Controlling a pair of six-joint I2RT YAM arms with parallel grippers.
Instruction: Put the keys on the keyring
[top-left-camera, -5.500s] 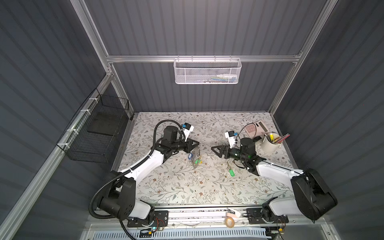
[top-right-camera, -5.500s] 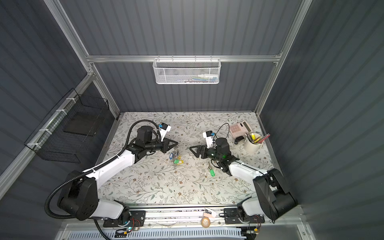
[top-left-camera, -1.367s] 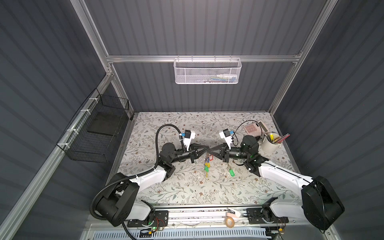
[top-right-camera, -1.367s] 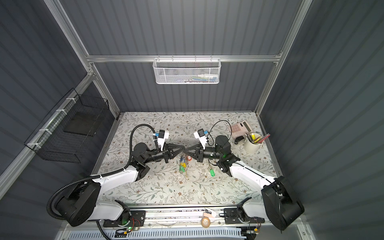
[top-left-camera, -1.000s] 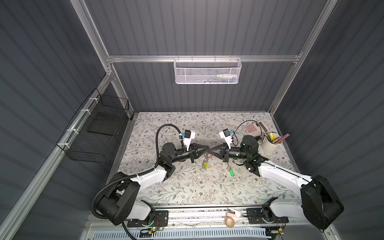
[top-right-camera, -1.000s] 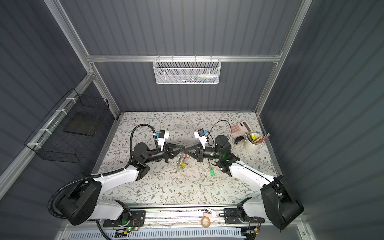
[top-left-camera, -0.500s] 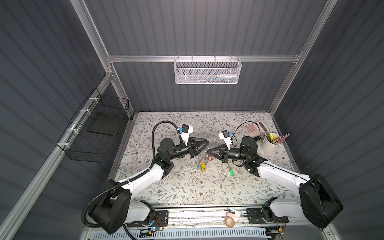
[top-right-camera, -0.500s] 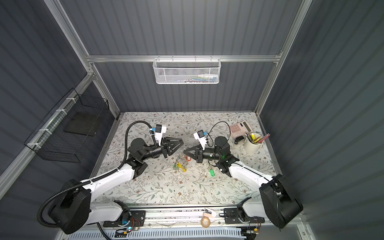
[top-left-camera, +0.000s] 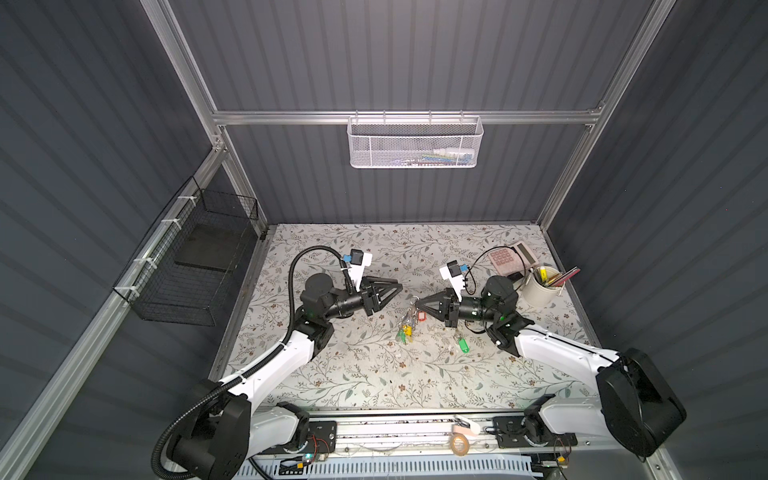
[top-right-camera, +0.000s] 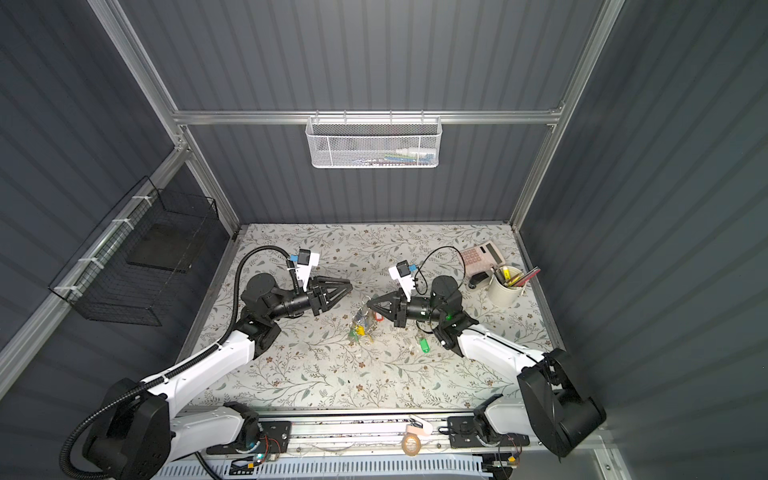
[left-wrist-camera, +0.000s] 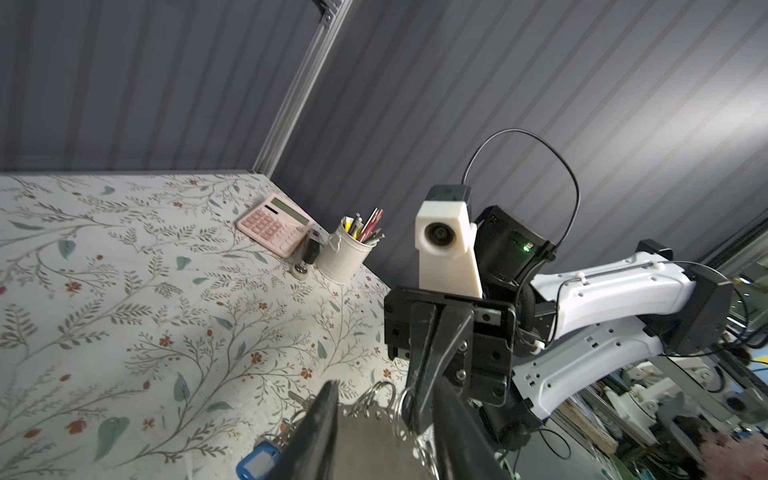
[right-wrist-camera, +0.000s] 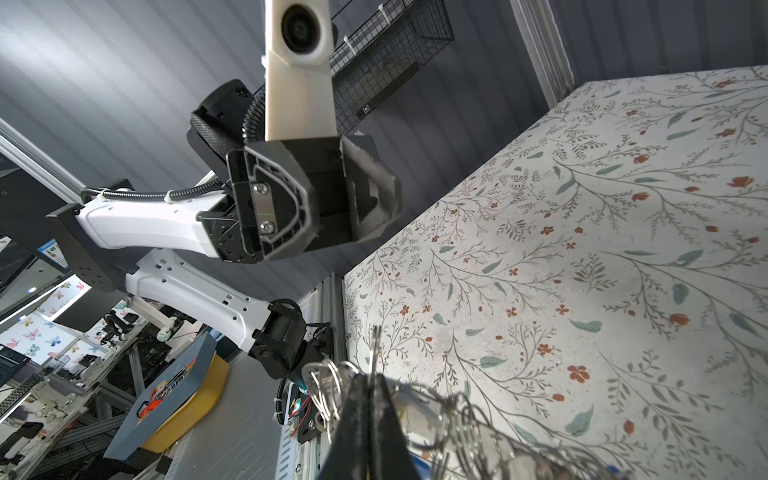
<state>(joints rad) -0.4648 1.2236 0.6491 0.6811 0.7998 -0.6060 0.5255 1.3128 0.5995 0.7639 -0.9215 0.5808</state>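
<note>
**Right gripper clamps the keyring, left gripper stands empty**

In both top views the right gripper (top-left-camera: 417, 302) sits just right of the frame's middle. Its jaws are pinched together on the top of the keyring (top-left-camera: 409, 322), which hangs from the tips as a bunch of silver rings with red, yellow and green tags. Whether the lowest tags touch the floral table (top-left-camera: 353, 374) cannot be told. The left gripper (top-left-camera: 397, 287) points at the bunch from left of centre, near it but apart, and grips nothing. The keys (top-left-camera: 462, 344), with their bright green tag, lie flat on the table right of centre. They are just below the right gripper's wrist in the frame and a little apart from the keyring. A pink calculator (top-left-camera: 509, 257) and a white cup of pens (top-left-camera: 540, 286) stand at the table's upper right.

In the left wrist view the left gripper's own fingers (left-wrist-camera: 318, 428) stand moderately apart with nothing between them. Just beyond them the right gripper (left-wrist-camera: 411, 409) clamps a wire loop of the keyring (left-wrist-camera: 374, 395), and a blue tag (left-wrist-camera: 259, 461) of the bunch shows beside it.

In the right wrist view the right gripper's own fingers (right-wrist-camera: 351, 436) meet without a gap, and silver loops of the keyring (right-wrist-camera: 328, 382) crowd around their tips. The left gripper (right-wrist-camera: 328, 199) faces the lens, its two fingers parted around an empty gap
</note>
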